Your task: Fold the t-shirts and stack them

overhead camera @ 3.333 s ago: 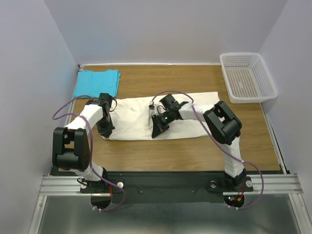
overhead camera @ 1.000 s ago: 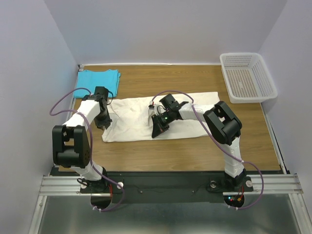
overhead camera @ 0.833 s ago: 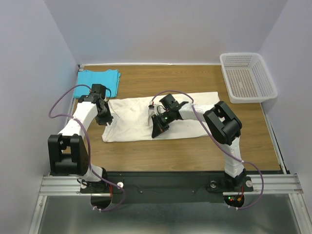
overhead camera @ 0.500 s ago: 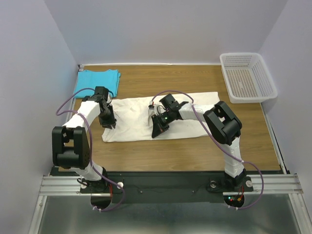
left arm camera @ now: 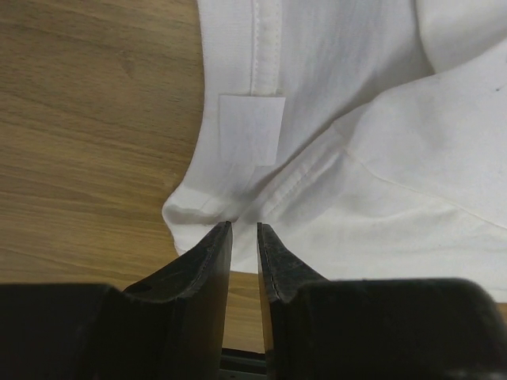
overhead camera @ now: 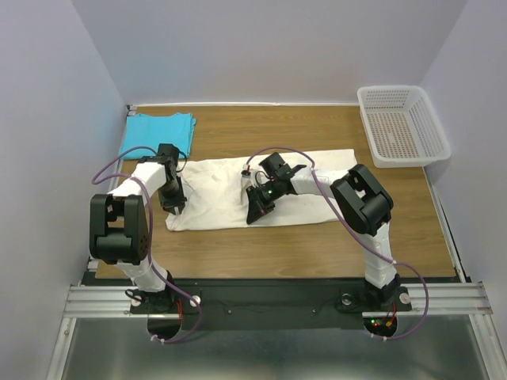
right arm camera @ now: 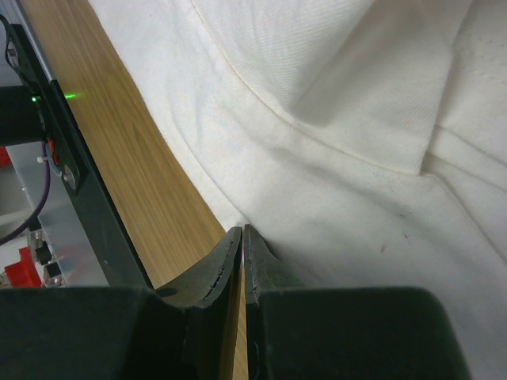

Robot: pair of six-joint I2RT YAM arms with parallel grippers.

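The cream-white t-shirt (overhead camera: 214, 190) lies spread across the middle of the table, its left end bunched. The turquoise t-shirt (overhead camera: 158, 133) rests folded at the far left corner, apart from both arms. My left gripper (overhead camera: 174, 207) points down at the white shirt's near left corner. In the left wrist view its jaws (left arm camera: 244, 227) stand a narrow gap apart, with nothing between them, and their tips are at the hem fold (left arm camera: 206, 214) below a white label (left arm camera: 251, 129). My right gripper (overhead camera: 255, 215) is shut on the white shirt's near edge (right arm camera: 261, 214) at mid-length.
A white mesh basket (overhead camera: 402, 127) stands at the far right corner. Bare wood (overhead camera: 301, 245) runs between the shirt and the arm bases. Purple-grey walls close in the left, back and right sides.
My left gripper shifted a little over the white shirt's near left corner, its jaws parting slightly. The right gripper and both shirts stayed put.
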